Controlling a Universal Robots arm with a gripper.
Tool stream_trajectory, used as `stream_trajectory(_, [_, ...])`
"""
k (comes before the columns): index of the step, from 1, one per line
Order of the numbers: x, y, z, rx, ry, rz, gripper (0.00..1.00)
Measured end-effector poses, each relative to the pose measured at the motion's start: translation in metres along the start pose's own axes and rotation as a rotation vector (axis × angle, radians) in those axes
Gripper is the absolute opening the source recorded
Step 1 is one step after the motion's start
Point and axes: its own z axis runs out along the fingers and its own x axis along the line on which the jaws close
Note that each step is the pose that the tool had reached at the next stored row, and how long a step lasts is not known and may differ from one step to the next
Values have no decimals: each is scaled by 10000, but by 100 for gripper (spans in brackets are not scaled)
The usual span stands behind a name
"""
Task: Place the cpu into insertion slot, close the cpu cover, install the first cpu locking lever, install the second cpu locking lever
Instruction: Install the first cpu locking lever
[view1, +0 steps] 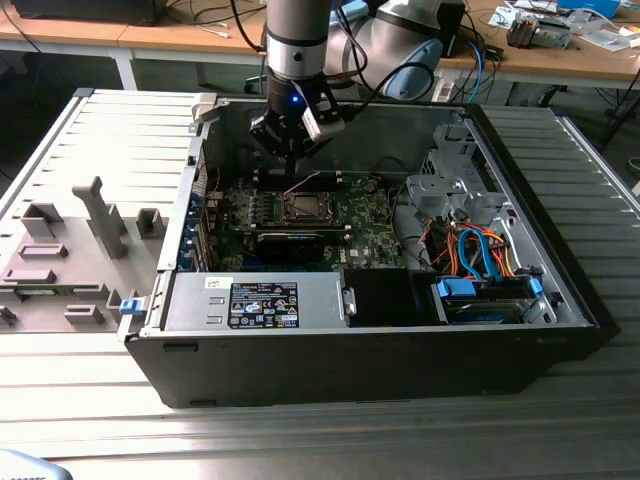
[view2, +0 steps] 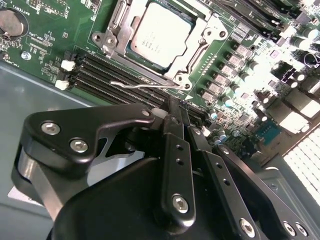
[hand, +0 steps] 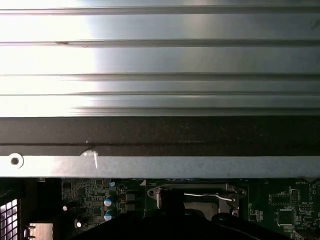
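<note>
The cpu (view2: 159, 36) lies flat in the insertion slot (view1: 303, 207) on the green motherboard (view2: 40, 45), its silvery top showing. The cpu cover (view2: 202, 40) is down around it as a metal frame. A thin wire locking lever (view2: 145, 84) runs along one side of the socket with its end standing free; it also shows in the first wrist view as the lever (hand: 210, 196). My gripper (view1: 292, 152) hangs a little above the socket inside the open computer case. In the second wrist view the gripper (view2: 176, 105) is shut with nothing held, its tips just short of the lever.
Black memory slots (view2: 115, 75) lie between my gripper and the socket. The case wall (hand: 160, 135) stands close behind. A power supply (view1: 255, 300) fills the case front, a drive bay with blue cables (view1: 480, 270) the exterior view's right. A grey fixture tray (view1: 80, 240) sits outside.
</note>
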Motion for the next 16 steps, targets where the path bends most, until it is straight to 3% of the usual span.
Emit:
stream_trajectory(10, [-2, 0, 106, 0, 1, 3, 11])
stream_trajectory(16, [-23, 33, 161, -1, -1, 7, 11])
